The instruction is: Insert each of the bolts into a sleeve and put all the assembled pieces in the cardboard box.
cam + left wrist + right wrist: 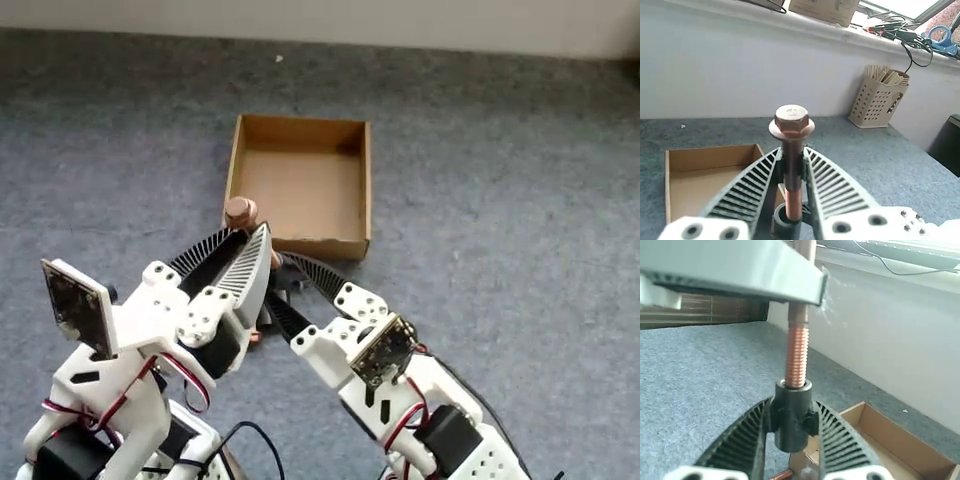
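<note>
I'm working over a grey, carpet-like table covering [520, 200]. A shallow, open-topped brown cardboard box [305, 185] lies flat on it just ahead of the jaws, its near wall right by their tips. Behind the jaws, a small copper-coloured piece [256, 337] lies mostly hidden. Well beyond the jaws, a beige perforated basket of pale wooden sticks [877, 102] stands against the white wall [740, 70].

The left arm [150, 310] and right arm [330, 345] are built from white printed shells around black servo blocks [450, 435]. Each wrist carries a bare camera board [75, 300]. Red, white and black cables [195, 385] loop between the joints. The jaws are ribbed, tapering lattices, grey to black, on white mounts with recessed screw holes [691, 231].
</note>
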